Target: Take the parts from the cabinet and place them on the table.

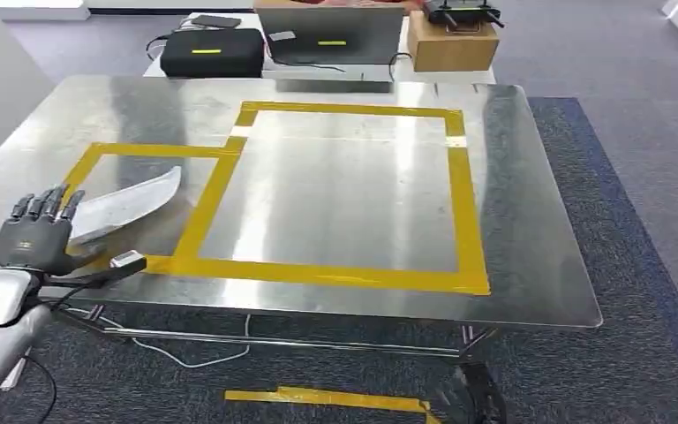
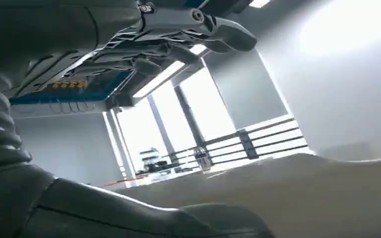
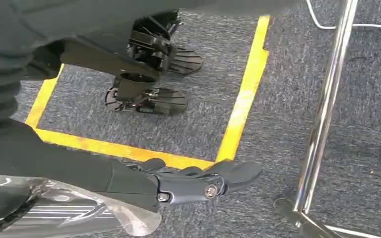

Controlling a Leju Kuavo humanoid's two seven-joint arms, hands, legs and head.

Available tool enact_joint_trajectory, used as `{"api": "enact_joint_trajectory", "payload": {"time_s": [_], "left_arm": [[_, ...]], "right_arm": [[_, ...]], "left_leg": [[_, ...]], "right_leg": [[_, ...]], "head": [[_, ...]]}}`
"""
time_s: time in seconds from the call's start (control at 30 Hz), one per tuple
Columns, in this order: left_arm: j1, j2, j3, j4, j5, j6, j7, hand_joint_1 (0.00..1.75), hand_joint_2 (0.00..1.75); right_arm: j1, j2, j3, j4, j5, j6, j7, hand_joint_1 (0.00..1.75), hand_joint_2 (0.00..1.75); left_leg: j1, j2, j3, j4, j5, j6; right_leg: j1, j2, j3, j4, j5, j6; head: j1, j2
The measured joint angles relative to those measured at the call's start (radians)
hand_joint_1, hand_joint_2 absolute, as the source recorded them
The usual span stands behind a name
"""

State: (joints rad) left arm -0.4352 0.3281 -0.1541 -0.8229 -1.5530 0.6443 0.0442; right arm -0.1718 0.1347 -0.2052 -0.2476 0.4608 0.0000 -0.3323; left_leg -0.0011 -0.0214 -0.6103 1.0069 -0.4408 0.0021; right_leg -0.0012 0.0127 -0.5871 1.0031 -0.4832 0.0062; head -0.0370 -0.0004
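The part, a long curved pale metal piece, lies on the steel table at its near left, inside the smaller yellow-taped box, its far end tilted up toward the middle of the table. The left hand is right at the part's near end, fingers upright and a little apart, thumb stretched out flat along the table's front edge; whether it actually grips the part, I cannot tell, since the hand covers that end. From the left wrist view, a pale smooth surface runs across just beyond the thumb, likely that same part, with ceiling lights and windows behind. Beside the small box sits the big yellow-taped rectangle, bare metal inside. Down low, the right hand hangs beside the table leg, above grey carpet and yellow floor tape; its dark fingers lie stretched out together, and a crinkled clear plastic piece shows just behind it, though a grip on it cannot be made out. At the far side of the table stand a black case, a laptop and a wooden box.
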Motion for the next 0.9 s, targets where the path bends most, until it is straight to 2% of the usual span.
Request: {"api": "enact_joint_trajectory", "payload": {"time_s": [0.27,0.43,0.6,0.8,0.9], "left_arm": [[0.010,-0.008,0.025,-0.021,-0.002,0.006,-0.002,0.00,0.00],[0.045,-0.020,0.068,-0.075,0.033,0.040,-0.023,0.00,0.00],[0.100,-0.044,0.133,-0.219,0.083,0.049,-0.113,0.00,0.00],[0.129,-0.103,0.227,-0.454,0.136,0.053,-0.261,0.00,0.00],[0.133,-0.121,0.250,-0.549,0.169,0.055,-0.290,0.00,0.00]], "right_arm": [[0.001,-0.001,-0.007,0.000,0.000,-0.001,0.000,0.00,0.00],[0.004,-0.001,-0.014,0.000,0.003,-0.002,-0.002,0.00,0.00],[0.005,-0.001,-0.016,0.000,0.008,-0.008,-0.005,0.00,0.00],[0.005,-0.001,-0.024,0.000,0.008,-0.011,-0.012,0.00,0.00],[0.006,-0.001,-0.024,0.000,0.008,-0.011,-0.015,0.00,0.00]], "left_leg": [[0.000,0.000,0.000,0.000,0.000,0.000],[0.000,0.000,0.000,0.000,0.000,0.000],[0.000,0.000,0.000,0.000,0.000,0.000],[0.000,0.000,0.000,0.000,0.000,0.000],[0.000,0.000,0.000,0.000,0.000,0.000]], "right_leg": [[0.000,0.000,0.000,0.000,0.000,0.000],[0.000,0.000,0.000,0.000,0.000,0.000],[0.000,0.000,0.000,0.000,0.000,0.000],[0.000,0.000,0.000,0.000,0.000,0.000],[0.000,0.000,0.000,0.000,0.000,0.000]], "head": [[0.000,0.000],[0.000,0.000],[0.000,0.000],[0.000,0.000],[0.000,0.000]]}}
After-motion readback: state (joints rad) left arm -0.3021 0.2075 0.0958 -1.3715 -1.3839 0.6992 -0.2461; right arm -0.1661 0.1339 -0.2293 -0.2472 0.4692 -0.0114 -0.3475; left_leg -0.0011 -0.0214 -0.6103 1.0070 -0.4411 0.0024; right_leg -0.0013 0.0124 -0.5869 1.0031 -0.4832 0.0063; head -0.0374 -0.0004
